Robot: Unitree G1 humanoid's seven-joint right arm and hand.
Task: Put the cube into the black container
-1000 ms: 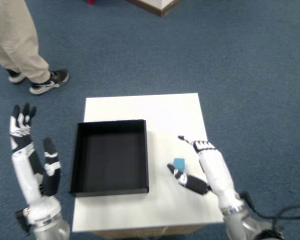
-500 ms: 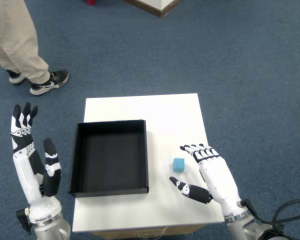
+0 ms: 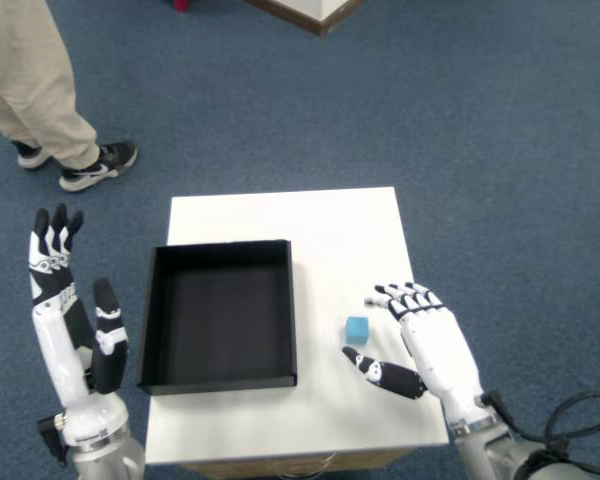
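Cube [image 3: 357,328] free beside fingers [image 3: 398,295], uncontained

One head view looks steeply down from above and behind the right hand [image 3: 425,340], facing forward over the table [image 3: 330,230] ahead of it, near enough that carpet [image 3: 480,120] surrounds the whole tabletop.

On the white square tabletop [image 3: 310,225], the small blue cube [image 3: 357,328] sits at three o'clock of the black square container [image 3: 220,314], just beside the open right hand [image 3: 430,340].
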